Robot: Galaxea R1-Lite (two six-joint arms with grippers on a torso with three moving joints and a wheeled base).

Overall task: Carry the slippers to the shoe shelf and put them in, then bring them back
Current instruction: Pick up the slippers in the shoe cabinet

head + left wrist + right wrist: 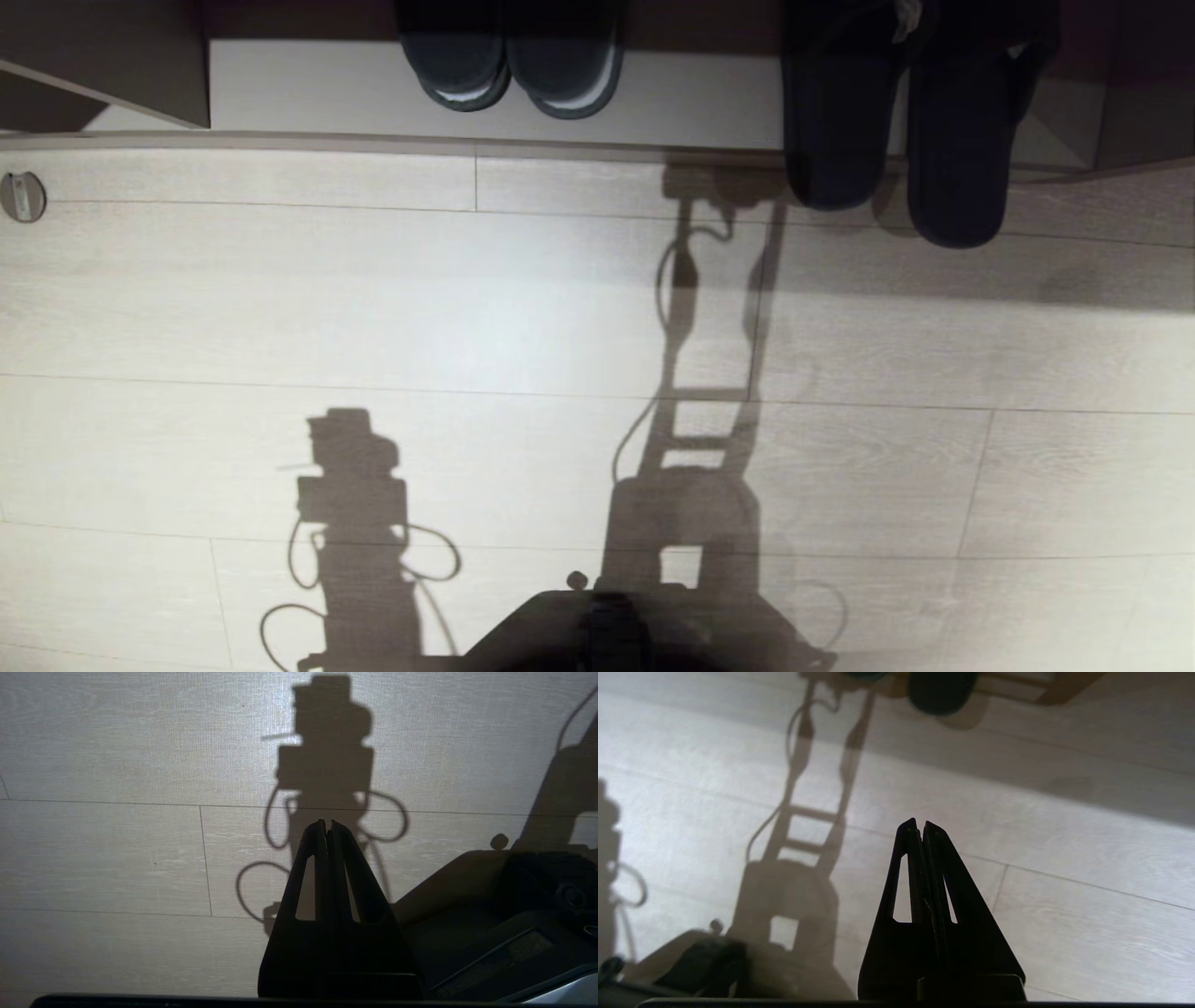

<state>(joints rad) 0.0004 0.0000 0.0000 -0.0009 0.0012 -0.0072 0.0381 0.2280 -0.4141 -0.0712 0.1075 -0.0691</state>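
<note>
A: The slippers, the grey-blue pair with light trim, sit side by side on the pale base board of the shoe shelf, heels toward the robot.

B: And the darker pair?

A: The near-black slippers lie further right, their heels hanging over the shelf's front edge onto the floor.

B: What's the floor like?

A: Pale wood-look planks, lit from behind the robot, so the shadows of both arms and their cables fall across it. A small round fitting sits in the floor at the far left, by the shelf edge.

B: Where are the grippers?

A: The right gripper hangs over bare floor, well apart from the slippers; one dark slipper's heel shows far ahead of it. Its jaws are pressed together with nothing between them. The left gripper is also above bare planks beside the robot's base, jaws closed and empty.
</note>
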